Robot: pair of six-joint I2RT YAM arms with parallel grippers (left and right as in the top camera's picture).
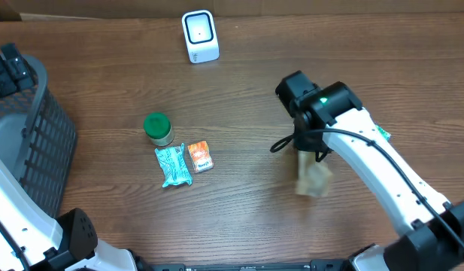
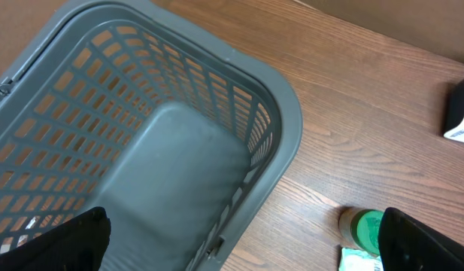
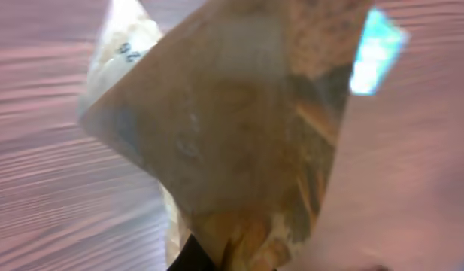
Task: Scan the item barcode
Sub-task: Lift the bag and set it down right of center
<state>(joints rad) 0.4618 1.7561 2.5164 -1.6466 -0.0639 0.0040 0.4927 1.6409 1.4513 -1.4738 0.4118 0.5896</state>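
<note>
Five small things sit on the brown table point(image 1: 247, 218) seen from overhead: a white scanner point(image 1: 200, 35) at the far edge, and nearer the middle a green-lidded jar point(image 1: 158, 129) with a teal packet point(image 1: 173, 166) and an orange packet point(image 1: 201, 156) lying side by side just beside it, and another teal packet partly hidden by the right arm. A grey basket point(image 1: 47, 139) stands at the left edge. The right arm point(image 1: 367, 154) reaches in from the lower right. Under its wrist hangs a tan pouch point(image 1: 314, 181), blurred, right of the middle and well apart from the scanner. From the left wrist, the left claw point(image 2: 243, 226) stands wide apart, one dark finger in each lower corner. Beneath it is the basket, and the jar shows at the bottom edge on bare table just past the basket's rim. From the right wrist, the pouch fills about half the picture, brownish and partly see-through, with some print near its top corner. The right claw point(image 3: 216, 260) is pressed together on its lower end, dark fingertips just showing at the bottom edge.
</note>
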